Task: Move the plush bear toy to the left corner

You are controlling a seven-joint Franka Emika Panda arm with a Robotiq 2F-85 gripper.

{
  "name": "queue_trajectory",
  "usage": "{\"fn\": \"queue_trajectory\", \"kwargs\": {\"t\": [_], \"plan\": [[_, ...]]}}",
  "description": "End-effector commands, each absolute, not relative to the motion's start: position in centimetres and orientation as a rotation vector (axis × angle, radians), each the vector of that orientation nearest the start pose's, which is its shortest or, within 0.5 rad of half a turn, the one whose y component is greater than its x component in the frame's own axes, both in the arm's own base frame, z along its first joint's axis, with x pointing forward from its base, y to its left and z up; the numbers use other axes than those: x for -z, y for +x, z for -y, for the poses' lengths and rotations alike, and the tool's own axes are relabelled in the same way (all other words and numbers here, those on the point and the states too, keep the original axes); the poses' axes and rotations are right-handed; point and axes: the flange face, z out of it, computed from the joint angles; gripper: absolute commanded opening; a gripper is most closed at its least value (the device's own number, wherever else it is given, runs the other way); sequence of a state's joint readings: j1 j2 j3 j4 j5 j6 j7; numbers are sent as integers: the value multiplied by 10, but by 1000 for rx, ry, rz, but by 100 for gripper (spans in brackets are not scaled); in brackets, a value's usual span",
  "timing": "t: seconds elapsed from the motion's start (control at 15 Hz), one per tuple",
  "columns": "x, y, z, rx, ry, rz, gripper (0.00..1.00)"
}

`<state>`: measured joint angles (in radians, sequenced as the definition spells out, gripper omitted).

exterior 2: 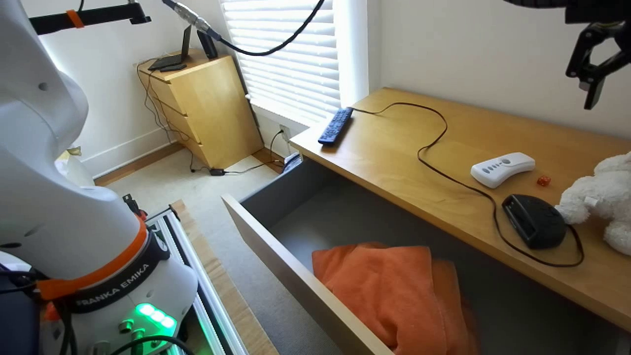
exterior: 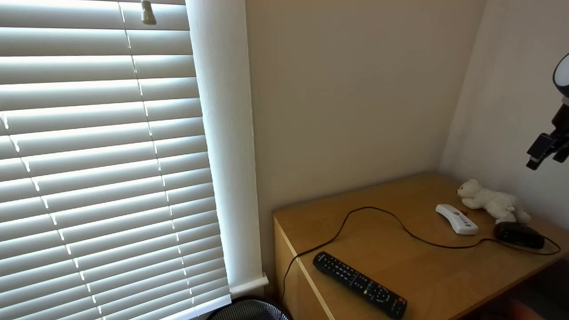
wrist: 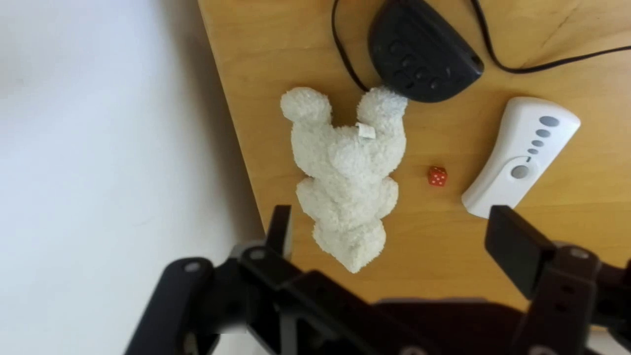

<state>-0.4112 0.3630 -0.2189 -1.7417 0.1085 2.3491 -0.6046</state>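
Observation:
The plush bear toy [wrist: 347, 162] is cream-white and lies belly down on the desk near a wall, one foot at a black device. It shows in both exterior views [exterior: 493, 202], cut off by the frame edge in one [exterior 2: 609, 190]. My gripper [wrist: 391, 214] is open and empty, held above the desk, with the bear's head toward its left finger in the wrist view. The gripper also shows high at the right in both exterior views [exterior: 546, 162] [exterior 2: 591, 98]. The desk's left corner [exterior: 286, 218], bare wood beside the window, also shows here [exterior 2: 387, 96].
The black device [wrist: 421, 52] trails a cable [exterior: 369, 208] across the desk. A white remote [wrist: 522, 155] and a red die [wrist: 437, 176] lie beside the bear. A black remote [exterior: 360, 284] lies near the window end. An open drawer [exterior 2: 296, 291] holds orange cloth [exterior 2: 379, 291].

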Motion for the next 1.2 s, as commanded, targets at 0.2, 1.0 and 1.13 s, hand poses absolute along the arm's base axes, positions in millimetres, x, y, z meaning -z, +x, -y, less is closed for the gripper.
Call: {"fn": "queue_trajectory", "kwargs": {"t": [0.2,1.0,1.13], "plan": [[-386,553,395,328,-3259,-124,100],[-324,582,405,332,-3241,-132,100],[-305,589,406,345,-3228,-135,100]]}}
